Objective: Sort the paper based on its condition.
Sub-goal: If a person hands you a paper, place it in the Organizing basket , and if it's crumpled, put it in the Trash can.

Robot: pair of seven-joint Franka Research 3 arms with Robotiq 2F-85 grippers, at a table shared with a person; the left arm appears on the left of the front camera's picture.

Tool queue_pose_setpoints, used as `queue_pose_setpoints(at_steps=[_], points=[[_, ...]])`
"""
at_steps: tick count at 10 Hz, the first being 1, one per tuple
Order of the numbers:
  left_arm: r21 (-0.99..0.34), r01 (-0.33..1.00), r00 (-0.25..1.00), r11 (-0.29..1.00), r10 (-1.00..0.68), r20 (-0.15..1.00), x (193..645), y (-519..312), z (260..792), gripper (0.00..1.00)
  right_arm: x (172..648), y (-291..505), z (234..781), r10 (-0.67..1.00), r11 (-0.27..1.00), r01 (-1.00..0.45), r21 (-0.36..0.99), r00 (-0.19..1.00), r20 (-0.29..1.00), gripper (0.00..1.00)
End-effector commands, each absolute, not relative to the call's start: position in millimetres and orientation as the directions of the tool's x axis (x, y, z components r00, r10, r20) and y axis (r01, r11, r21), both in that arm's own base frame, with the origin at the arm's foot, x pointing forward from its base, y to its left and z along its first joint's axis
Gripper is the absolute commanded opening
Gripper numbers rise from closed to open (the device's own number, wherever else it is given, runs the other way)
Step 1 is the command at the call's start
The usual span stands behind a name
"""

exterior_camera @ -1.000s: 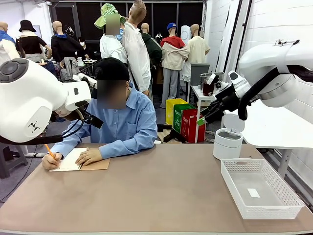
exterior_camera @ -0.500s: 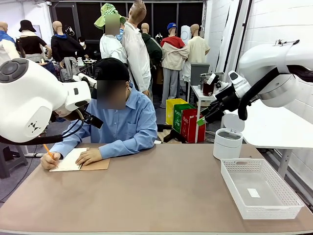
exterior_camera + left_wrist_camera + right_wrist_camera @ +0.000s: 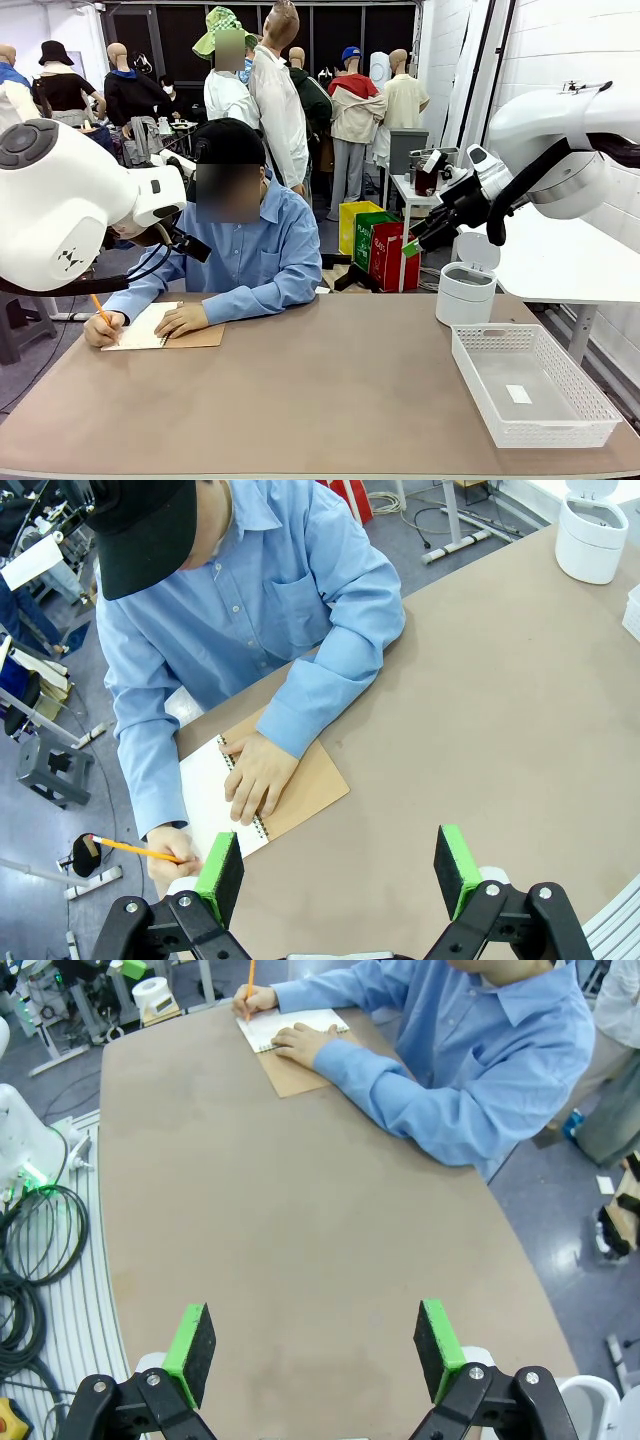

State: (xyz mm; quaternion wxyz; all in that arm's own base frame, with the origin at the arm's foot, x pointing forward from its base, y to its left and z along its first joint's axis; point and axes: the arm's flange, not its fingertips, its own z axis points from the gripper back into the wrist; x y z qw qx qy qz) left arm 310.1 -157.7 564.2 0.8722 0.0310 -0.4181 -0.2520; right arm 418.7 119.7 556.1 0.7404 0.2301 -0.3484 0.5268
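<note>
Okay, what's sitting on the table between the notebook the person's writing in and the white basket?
Nothing: in the front view the brown table runs bare from the notebook to the white basket.

I see a brown table (image 3: 330,400) over a grey-blue floor (image 3: 335,235), with a white panelled wall (image 3: 560,50) to the right. Beyond it stand a small white side table (image 3: 408,190) and coloured bins (image 3: 375,240) against dark windows (image 3: 190,35).

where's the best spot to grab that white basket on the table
Probably the near short rim of the white basket, from above with one finger inside and one outside: its perforated walls are thin and upright, it stands open-topped, and that edge faces the robot, nearest the right gripper.
</note>
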Motion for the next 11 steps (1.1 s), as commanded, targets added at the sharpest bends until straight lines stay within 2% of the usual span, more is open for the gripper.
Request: queue_pose_setpoints(at_steps=[1,11], points=[[0.281,0.415,0.515,0.866,-0.478,0.712,310.4,-157.2,563.3,1.00,418.8,119.2,556.2,0.620,0.333,-0.942,-0.030,0.195,0.760,1.00],[0.281,0.415,0.515,0.866,-0.478,0.712,310.4,-157.2,563.3,1.00,418.8,119.2,556.2,0.620,0.333,-0.942,-0.030,0.195,0.760,1.00]])
